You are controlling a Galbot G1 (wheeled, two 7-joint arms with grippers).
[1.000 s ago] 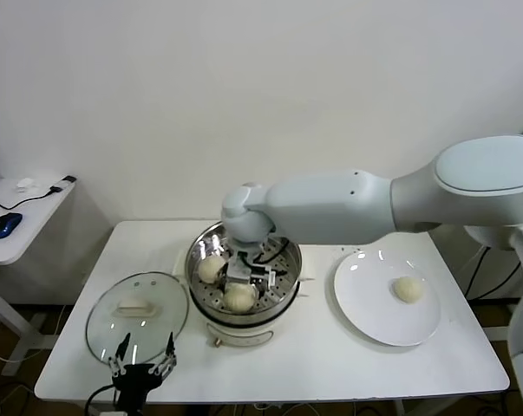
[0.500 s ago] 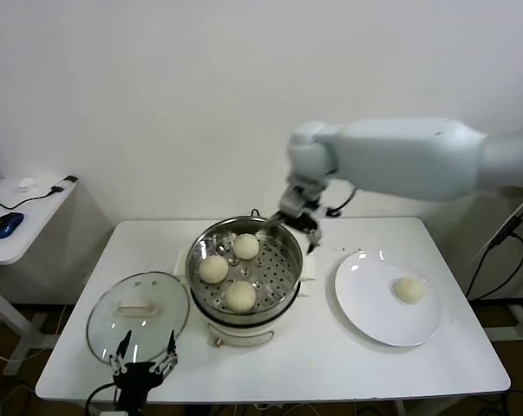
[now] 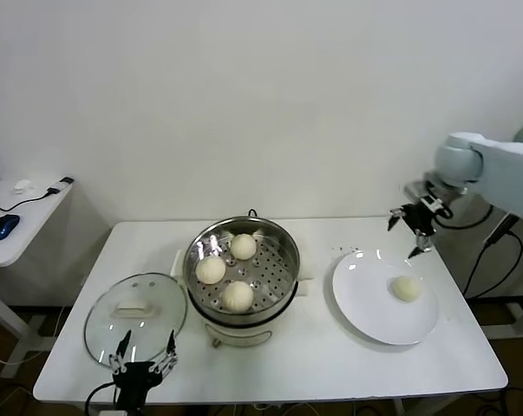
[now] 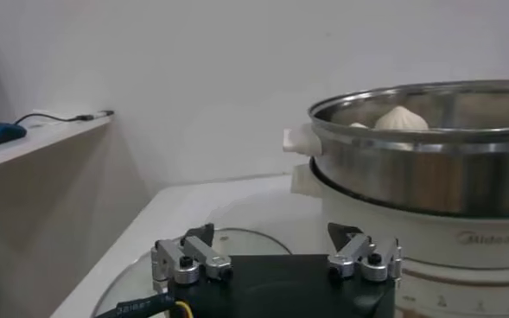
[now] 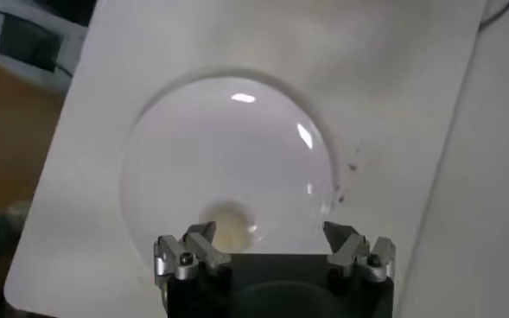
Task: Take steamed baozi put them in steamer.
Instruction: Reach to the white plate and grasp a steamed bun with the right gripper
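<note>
Three cream-white baozi lie on the perforated tray of the steel steamer at the table's middle. One baozi lies on the white plate at the right. My right gripper is open and empty, raised above the plate's far edge. In the right wrist view the baozi shows on the plate below my open gripper. My left gripper is open and empty at the front left. The steamer fills the right of the left wrist view.
The round glass lid with a white handle lies flat left of the steamer, just beyond my left gripper. A side table with a blue mouse stands at the far left. The wall is close behind the table.
My right arm has let go of a baozi in the steamer, risen out of it and swung right to above the plate. The steamer now holds three baozi. The left arm has not moved.
</note>
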